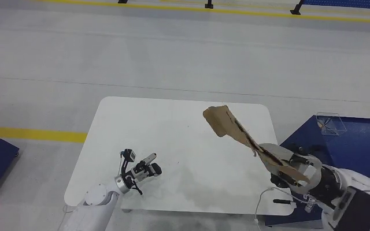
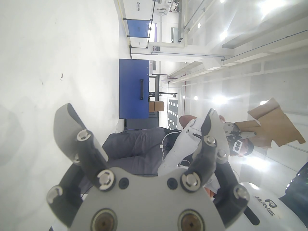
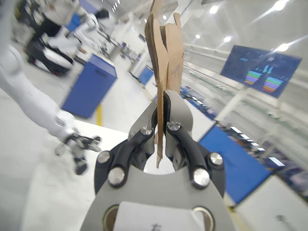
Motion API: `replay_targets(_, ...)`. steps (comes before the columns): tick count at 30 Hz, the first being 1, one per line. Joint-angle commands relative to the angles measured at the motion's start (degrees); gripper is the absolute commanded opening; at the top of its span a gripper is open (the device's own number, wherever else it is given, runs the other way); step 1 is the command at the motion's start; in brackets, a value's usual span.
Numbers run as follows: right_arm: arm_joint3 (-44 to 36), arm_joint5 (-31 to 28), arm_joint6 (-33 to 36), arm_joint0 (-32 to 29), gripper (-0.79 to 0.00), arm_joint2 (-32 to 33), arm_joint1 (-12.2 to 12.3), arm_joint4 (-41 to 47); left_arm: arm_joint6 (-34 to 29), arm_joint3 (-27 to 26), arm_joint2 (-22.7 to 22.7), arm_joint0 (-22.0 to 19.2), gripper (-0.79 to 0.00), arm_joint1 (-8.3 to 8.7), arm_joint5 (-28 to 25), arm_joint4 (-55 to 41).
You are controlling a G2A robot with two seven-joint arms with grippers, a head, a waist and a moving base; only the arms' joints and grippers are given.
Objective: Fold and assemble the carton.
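A flat brown cardboard carton (image 1: pixel 228 126) is held up in the air over the right half of the white table (image 1: pixel 173 127). My right gripper (image 3: pixel 160 102) is shut on the carton's (image 3: pixel 166 56) lower edge, and the blank stands edge-on from the jaws. In the top view the right gripper (image 1: pixel 284 167) sits at the table's right front corner. My left gripper (image 1: pixel 141 166) hovers low near the table's front left, open with nothing between its fingers (image 2: pixel 69 123). The left wrist view shows the carton (image 2: pixel 274 126) far off, in the right gripper.
A blue cabinet (image 1: pixel 329 144) with a clear plastic holder (image 1: pixel 330 122) on it stands just right of the table. Another blue cabinet (image 1: pixel 7 151) stands at the left. A yellow floor line (image 1: pixel 40 135) runs along the left side.
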Motion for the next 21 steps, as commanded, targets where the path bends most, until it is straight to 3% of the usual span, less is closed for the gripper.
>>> replay_targets(1, 2.6, -0.11, 10.81, 0.88, -0.785, -4.6, 1.18, 21.56, 0.0, 0.0, 0.0, 0.0, 0.0, 0.0, 0.0, 0.0)
replay_targets(6, 9.57, 1.55, 31.81, 3.39, -0.785, -15.41, 4.19, 57.0, 0.0, 0.0, 0.0, 0.0, 0.0, 0.0, 0.0, 0.0)
replay_targets(10, 14.52, 6.39, 45.68, 5.13, -0.785, -21.38, 5.62, 76.23, 0.0, 0.0, 0.0, 0.0, 0.0, 0.0, 0.0, 0.0)
replay_targets(15, 19.51, 7.91, 54.13, 5.92, -0.785, -25.99, 5.99, 87.94, 0.0, 0.0, 0.0, 0.0, 0.0, 0.0, 0.0, 0.0)
replay_targets(21, 19.79, 8.06, 54.57, 6.0, -0.785, -26.15, 6.01, 88.29, 0.0, 0.0, 0.0, 0.0, 0.0, 0.0, 0.0, 0.0)
